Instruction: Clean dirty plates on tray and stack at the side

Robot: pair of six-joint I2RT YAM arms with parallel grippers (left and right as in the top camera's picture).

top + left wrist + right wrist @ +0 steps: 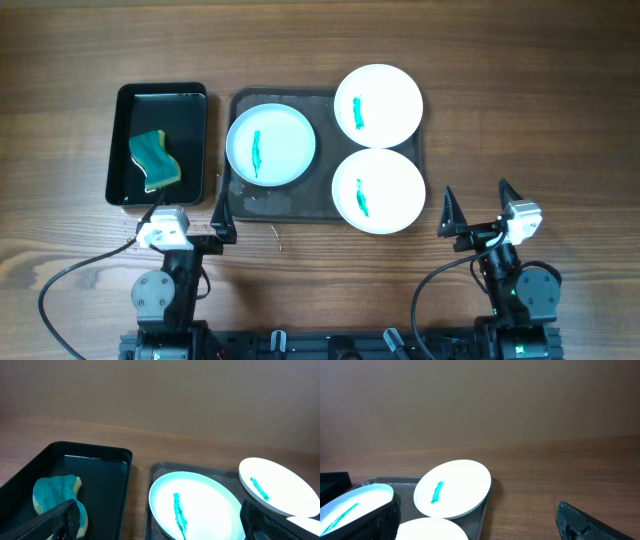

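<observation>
Wood-grain desk (560, 90) lies bare along its whole right side, from the right rim of the tray (275, 205) out to the right edge. Narrower bare strips run along the far edge and down the left edge past the black container (113, 150). The tray sits mid-desk, nearer the far edge, just beside the container with a thin gap of wood between them.

Three plates rest on the tray, each streaked teal at its centre. The left plate (271, 146) fills the tray's left half and reaches its left rim. The far right plate (378, 104) overhangs the far rim at the right corner, and the near right plate (378, 190) overhangs the near rim; whether these two touch is hard to tell. A teal-and-yellow sponge (155, 160) lies in the container.

The left end effector (187, 212) is spread wide and holds nothing. One finger sits by the container's near rim, the other just off the tray's near left corner. The right end effector (479, 205) is likewise spread wide and empty, over bare wood toward the near edge, near the near right plate but apart from it.
</observation>
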